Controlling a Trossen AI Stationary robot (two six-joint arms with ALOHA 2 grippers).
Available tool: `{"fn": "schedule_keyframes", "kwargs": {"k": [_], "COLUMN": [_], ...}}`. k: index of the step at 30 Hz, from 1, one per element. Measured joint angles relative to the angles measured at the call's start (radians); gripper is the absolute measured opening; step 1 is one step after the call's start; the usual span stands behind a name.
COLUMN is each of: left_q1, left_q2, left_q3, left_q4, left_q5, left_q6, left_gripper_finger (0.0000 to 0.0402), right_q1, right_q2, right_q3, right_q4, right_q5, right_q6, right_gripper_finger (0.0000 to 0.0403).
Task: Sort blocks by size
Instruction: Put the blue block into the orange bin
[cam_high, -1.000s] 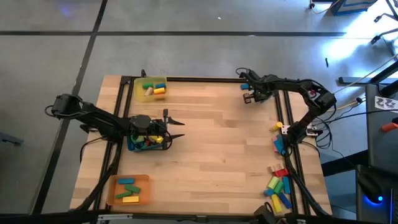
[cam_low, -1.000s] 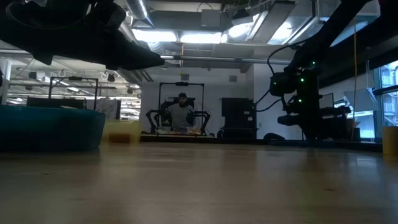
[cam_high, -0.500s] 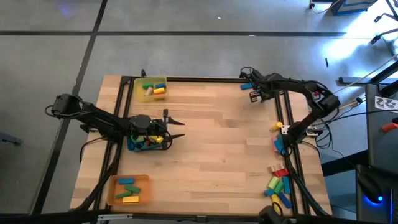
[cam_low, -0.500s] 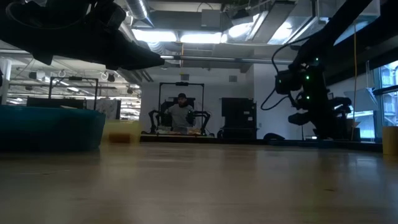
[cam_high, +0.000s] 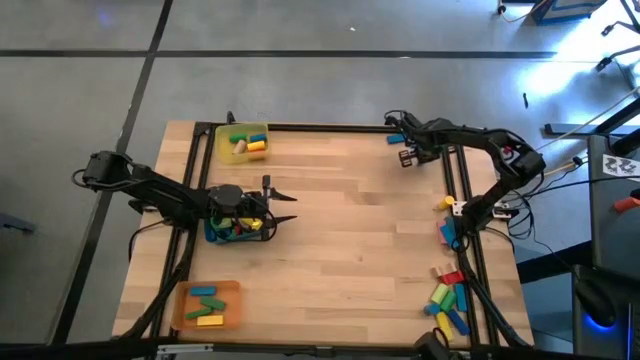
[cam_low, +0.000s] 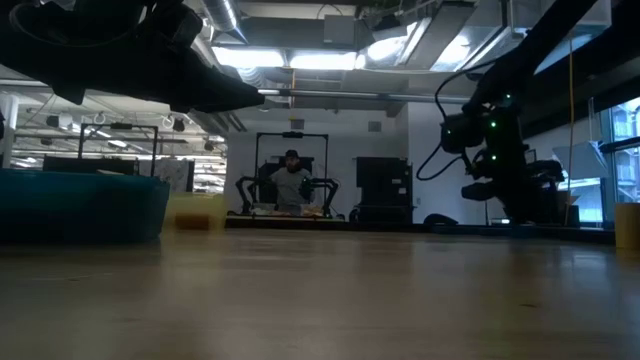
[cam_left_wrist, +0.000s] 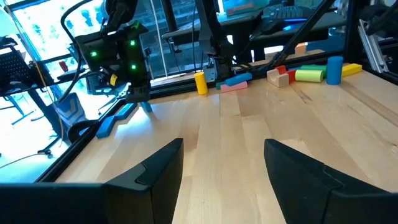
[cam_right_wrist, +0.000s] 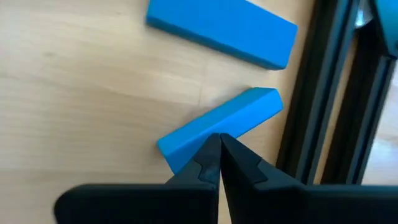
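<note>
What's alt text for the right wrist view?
The right gripper, its dark fingers shut together and holding nothing, hovers over a tilted blue triangular plastic block on the light wooden table. A second, flat blue rectangular block lies beyond it, beside the black table frame.

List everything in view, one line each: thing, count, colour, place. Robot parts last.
Table: one, light wood, black-framed.
Yellow tray: one, far left corner, blocks inside.
Blue tray: one, left edge, under the left gripper.
Orange tray: one, near left corner, blocks inside.
Loose blocks: mixed colours, along the right edge.
Blue blocks: two, far right corner.
Person: one, beyond the table.
Left gripper: open, empty.
Right gripper: shut, over a blue block.
</note>
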Motion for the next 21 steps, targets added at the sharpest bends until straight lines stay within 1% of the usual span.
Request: {"fn": "schedule_keyframes", "kwargs": {"k": [5, 9, 15, 21], "left_q1": [0.000, 0.000, 0.000, 0.000], "left_q2": [0.000, 0.000, 0.000, 0.000], "left_q3": [0.000, 0.000, 0.000, 0.000], "left_q4": [0.000, 0.000, 0.000, 0.000], "left_q5": [0.000, 0.000, 0.000, 0.000], "left_q6": [-0.001, 0.001, -0.001, -0.001], "left_gripper_finger": [0.0208, 0.0208, 0.0208, 0.0208], "right_q1": [0.046, 0.112, 0.246, 0.390], "right_q2": [-0.003, -0.005, -0.004, -0.003], "right_q3": [0.002, 0.004, 0.004, 0.004], "right_q4": [0.001, 0.003, 0.012, 0.020], "right_q5": [-0.051, -0.113, -0.226, -0.299], "right_q6": [-0.006, -0.007, -0.005, -0.006], "right_gripper_finger": [0.0014, 0.0014, 0.0014, 0.0014]}}
